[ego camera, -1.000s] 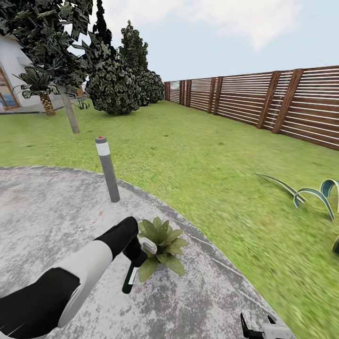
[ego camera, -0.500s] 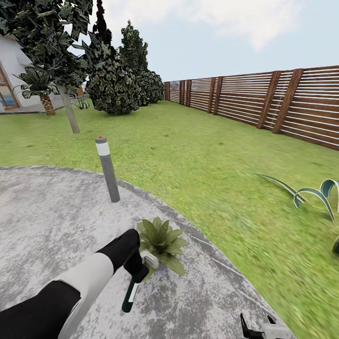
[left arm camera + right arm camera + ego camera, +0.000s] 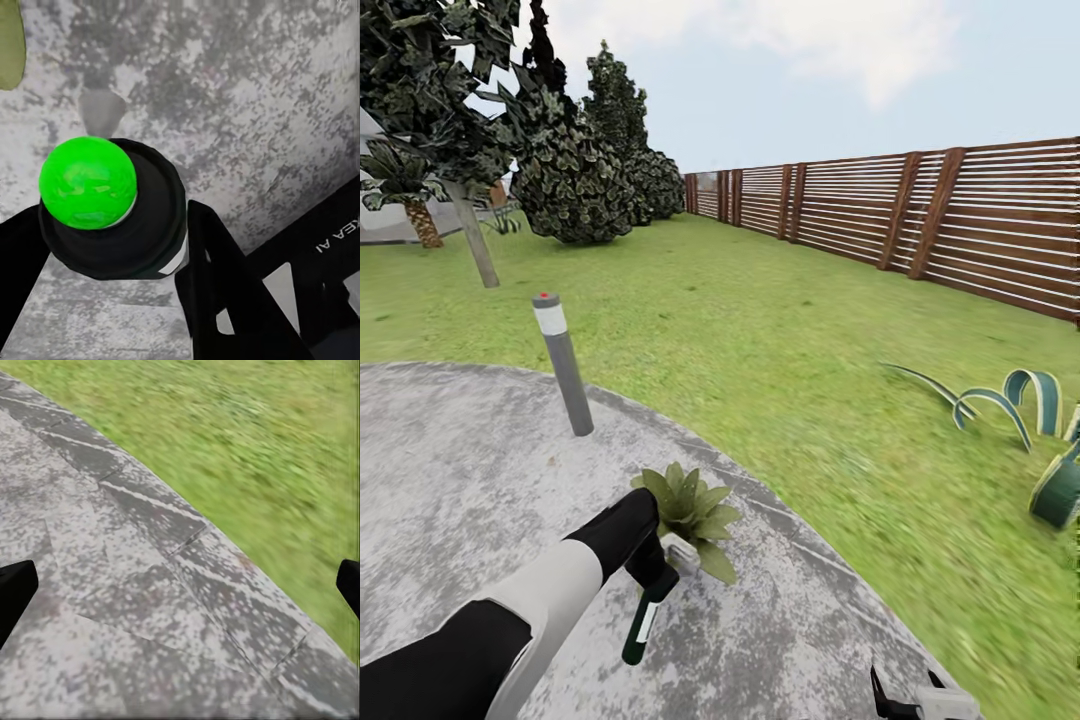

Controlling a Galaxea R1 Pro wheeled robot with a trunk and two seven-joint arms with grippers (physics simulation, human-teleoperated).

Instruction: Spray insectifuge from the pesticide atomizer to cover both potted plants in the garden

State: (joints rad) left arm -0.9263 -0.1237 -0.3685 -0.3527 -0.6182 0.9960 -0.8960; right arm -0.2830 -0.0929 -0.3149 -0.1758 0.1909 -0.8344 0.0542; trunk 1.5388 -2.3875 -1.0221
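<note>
My left gripper point(image 3: 657, 572) is shut on the pesticide atomizer point(image 3: 637, 625), a slim dark-green bottle with a white label that hangs down over the grey patio. In the left wrist view its black spray head point(image 3: 112, 225) with a bright green knob sits between the black fingers point(image 3: 217, 277). One potted plant point(image 3: 686, 510), a low green rosette, stands right beside and just beyond the gripper near the patio's edge. A leaf tip point(image 3: 9, 45) shows at the wrist view's corner. My right gripper point(image 3: 905, 688) sits low at the frame's bottom edge, open and empty, its fingertips point(image 3: 15, 589) spread over the paving.
A grey bollard lamp point(image 3: 563, 365) stands on the patio point(image 3: 450, 470) behind the plant. Lawn point(image 3: 780, 340) stretches to the brown slatted fence point(image 3: 960, 220). A striped agave point(image 3: 1020, 410) grows at the right. Trees point(image 3: 575, 180) stand far left.
The head view has swung slightly right, shifting everything left. My left gripper has lowered a little with the atomizer, staying beside the plant. The right gripper has not moved.
</note>
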